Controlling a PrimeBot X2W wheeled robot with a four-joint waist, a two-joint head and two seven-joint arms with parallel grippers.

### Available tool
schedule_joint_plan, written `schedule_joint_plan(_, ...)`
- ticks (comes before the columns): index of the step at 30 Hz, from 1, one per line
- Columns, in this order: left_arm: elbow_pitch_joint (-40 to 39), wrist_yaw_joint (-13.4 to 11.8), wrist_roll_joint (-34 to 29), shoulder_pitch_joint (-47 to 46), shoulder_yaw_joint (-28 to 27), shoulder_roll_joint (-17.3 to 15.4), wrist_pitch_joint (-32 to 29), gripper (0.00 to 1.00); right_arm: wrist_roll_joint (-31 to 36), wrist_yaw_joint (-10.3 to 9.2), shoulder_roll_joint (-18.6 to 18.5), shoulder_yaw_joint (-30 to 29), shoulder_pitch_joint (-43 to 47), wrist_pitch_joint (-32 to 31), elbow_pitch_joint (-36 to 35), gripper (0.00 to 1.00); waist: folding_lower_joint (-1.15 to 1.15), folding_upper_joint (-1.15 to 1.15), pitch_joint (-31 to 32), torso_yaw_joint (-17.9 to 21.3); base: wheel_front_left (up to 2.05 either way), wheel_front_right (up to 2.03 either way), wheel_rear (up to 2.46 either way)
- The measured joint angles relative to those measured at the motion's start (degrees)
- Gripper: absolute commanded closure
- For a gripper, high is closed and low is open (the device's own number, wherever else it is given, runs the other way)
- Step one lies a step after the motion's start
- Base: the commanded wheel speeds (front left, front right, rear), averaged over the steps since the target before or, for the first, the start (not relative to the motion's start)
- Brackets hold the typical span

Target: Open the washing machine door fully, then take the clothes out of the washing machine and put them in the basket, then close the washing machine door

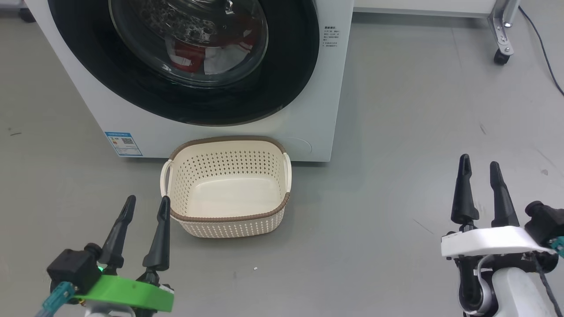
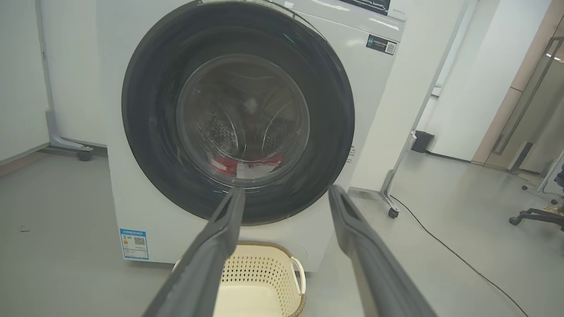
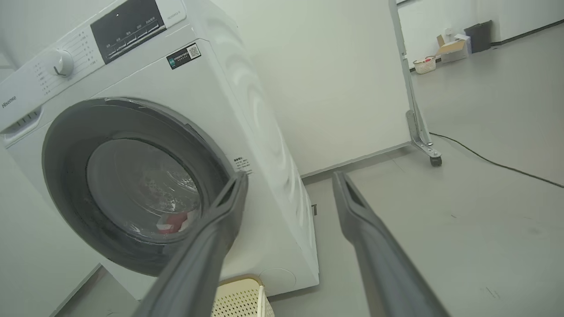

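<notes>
The white washing machine (image 1: 317, 110) stands ahead with its black-rimmed washing machine door (image 1: 291, 79) flush against the front. Red and white clothes (image 1: 211, 55) lie behind the glass, at the drum's bottom. On the floor right before it sits the cream basket (image 1: 229, 220), with nothing inside. My left gripper (image 1: 146, 203) is open at the lower left, its fingertips just left of the basket. My right gripper (image 1: 479, 165) is open at the lower right, well clear of the machine. In the left wrist view the door (image 2: 150, 145), clothes (image 2: 246, 165) and basket (image 2: 264, 273) face me. The right wrist view has the door (image 3: 66, 176) at an angle.
A wheeled white frame leg (image 1: 502, 31) stands at the back right with a black cable (image 1: 544, 48) running across the grey floor. A blue label (image 1: 124, 143) marks the machine's lower left front. A chair base (image 2: 535, 216) stands at the far right in the left wrist view.
</notes>
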State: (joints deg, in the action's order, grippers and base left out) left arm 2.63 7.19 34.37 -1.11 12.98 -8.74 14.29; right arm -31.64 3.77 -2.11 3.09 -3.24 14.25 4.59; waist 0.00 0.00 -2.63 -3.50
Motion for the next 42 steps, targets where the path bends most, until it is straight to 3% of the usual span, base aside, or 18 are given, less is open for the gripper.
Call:
schedule_joint_plan(3,1.51,0.0,-2.14,0.26,-0.41,0.09,0.15,0.0,4.35,-0.4,-0.09,1.16,0.01,0.03,1.34,0.0,0.0,0.0,-0.06,0.05,0.0,0.0,0.0)
schedule_joint_plan(9,3.34,0.0,-5.14,0.27,-1.74,0.94,0.15,0.0,6.7,-1.1,-0.15,2.42,0.01,0.03,3.54,0.0,0.0,0.0,-0.07,0.13,0.0,0.0,0.0)
schedule_joint_plan(23,6.8,0.0,-9.31,0.26,-3.67,3.34,0.15,0.0,9.8,-5.95,-0.18,2.52,0.13,0.03,9.95,0.0,0.0,0.0,0.14,0.44,0.0,0.0,0.0)
schedule_joint_plan(42,10.6,0.0,-11.73,0.34,-5.71,4.78,0.15,0.0,10.5,-6.48,-0.18,3.18,-0.13,0.03,12.01,0.0,0.0,0.0,0.18,1.78,0.0,0.0,0.0)
